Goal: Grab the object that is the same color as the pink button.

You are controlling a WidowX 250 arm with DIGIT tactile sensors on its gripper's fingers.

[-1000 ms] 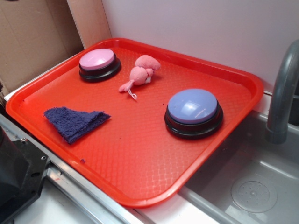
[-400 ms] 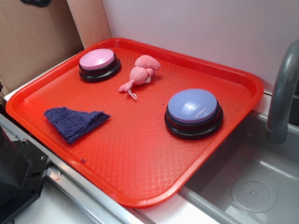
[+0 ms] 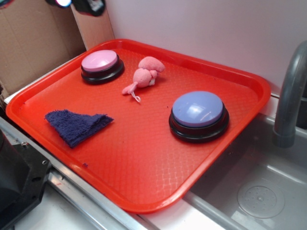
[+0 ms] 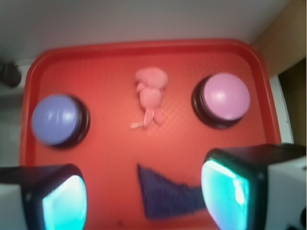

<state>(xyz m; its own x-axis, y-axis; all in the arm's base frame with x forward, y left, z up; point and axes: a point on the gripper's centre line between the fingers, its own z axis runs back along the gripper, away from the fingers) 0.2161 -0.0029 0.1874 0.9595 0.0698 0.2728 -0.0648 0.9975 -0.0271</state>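
Note:
The small pink plush toy lies on the red tray toward its back, between the two buttons, with a thin tail and white string at its near end. From the wrist camera the plush toy sits at centre, well ahead of the fingers. The pink button on its black base stands left of the toy; the wrist view has the pink button at right. My gripper hangs high above the tray, open and holding nothing. In the exterior view only a bit of the gripper shows at the top edge.
A larger lavender-blue button stands right of the toy. A dark blue-purple cloth lies at the tray's front left, below my fingers in the wrist view. A sink basin and grey faucet are at right, cardboard at left.
My gripper has come into the exterior view at the top left edge, moving right. Nothing on the tray has moved.

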